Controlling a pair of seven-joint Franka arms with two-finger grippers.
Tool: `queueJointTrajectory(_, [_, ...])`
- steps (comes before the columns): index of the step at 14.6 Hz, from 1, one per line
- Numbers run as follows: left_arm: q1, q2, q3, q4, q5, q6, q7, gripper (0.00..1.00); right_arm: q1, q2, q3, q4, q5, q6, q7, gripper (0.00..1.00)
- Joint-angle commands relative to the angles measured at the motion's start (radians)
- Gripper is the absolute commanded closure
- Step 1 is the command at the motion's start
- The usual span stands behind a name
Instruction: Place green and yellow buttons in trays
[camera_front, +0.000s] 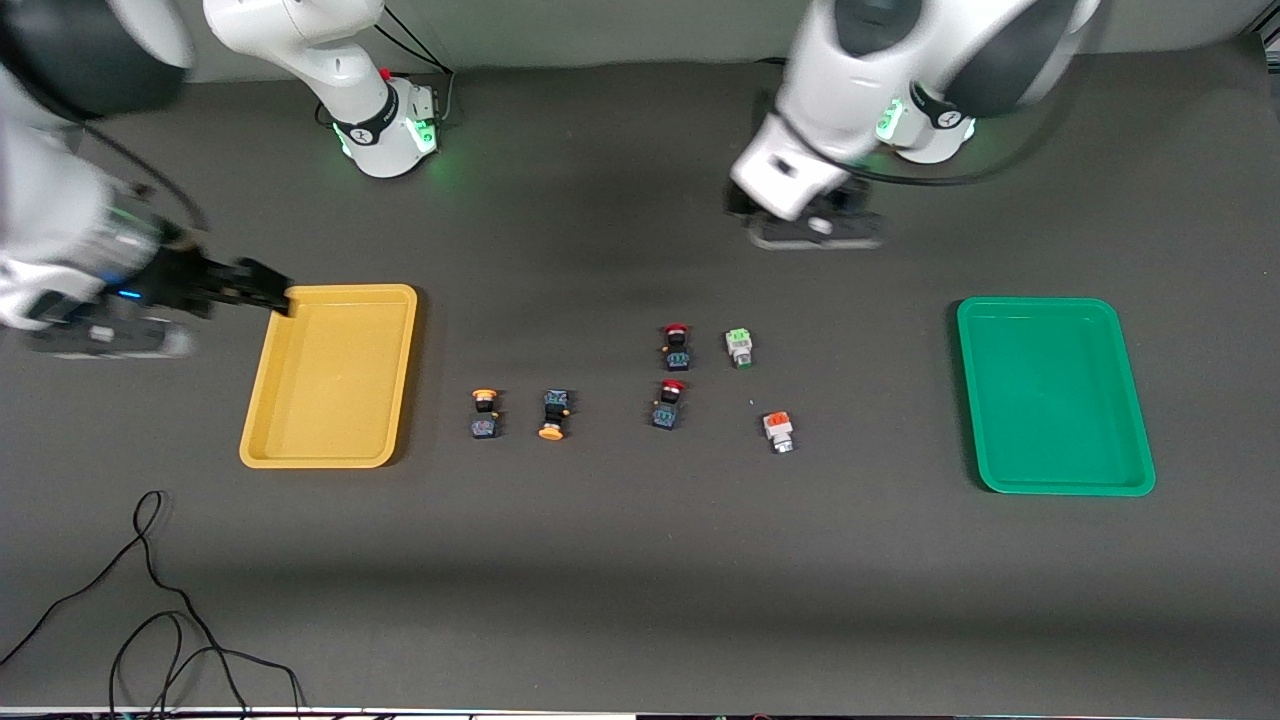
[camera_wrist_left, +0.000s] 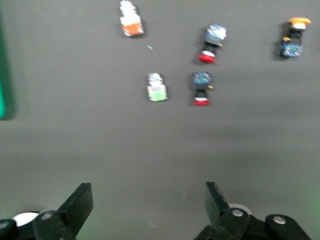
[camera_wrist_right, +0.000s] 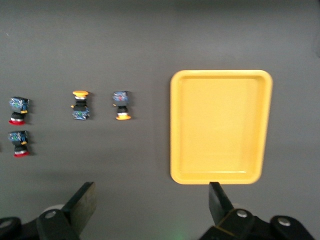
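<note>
With both the left end effector (camera_wrist_left: 145, 210) and the right end effector (camera_wrist_right: 150, 210) spread wide and empty above the table (camera_front: 640, 600), the green-capped button (camera_front: 739, 347) lying between the trays is judged light, rigid, and best pinched across its silver body.

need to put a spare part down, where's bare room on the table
Both the yellow tray and green tray are empty. Bare mat lies between the orange-capped button and the green tray, and along the camera-side strip except where the black cable lies at its left end. The middle is crowded with six buttons.
</note>
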Motion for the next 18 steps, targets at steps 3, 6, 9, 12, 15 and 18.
queueJointTrajectory(3, [-0.036, 0.079, 0.024, -0.068, -0.004, 0.180, -0.032, 0.00, 0.058, 0.031, -0.007, -0.201, 0.044, 0.256, 0.031, 0.00])
queueJointTrajectory(6, [-0.036, 0.135, 0.024, -0.153, -0.004, 0.331, -0.016, 0.00, 0.110, 0.055, -0.007, -0.394, 0.050, 0.529, 0.032, 0.00])
queueJointTrajectory(9, [-0.030, 0.196, 0.025, -0.199, 0.005, 0.417, 0.001, 0.00, 0.130, 0.155, -0.005, -0.455, 0.077, 0.678, 0.032, 0.00])
queueJointTrajectory(12, [0.004, 0.225, 0.028, -0.303, 0.013, 0.556, 0.060, 0.00, 0.150, 0.282, -0.005, -0.452, 0.099, 0.802, 0.029, 0.00])
queueJointTrajectory(15, [0.004, 0.294, 0.028, -0.317, 0.016, 0.635, 0.059, 0.00, 0.168, 0.392, -0.005, -0.449, 0.099, 0.951, 0.031, 0.00])
queueJointTrajectory(18, [-0.004, 0.348, 0.028, -0.332, 0.016, 0.725, 0.057, 0.00, 0.170, 0.446, -0.005, -0.436, 0.099, 1.015, 0.031, 0.00])
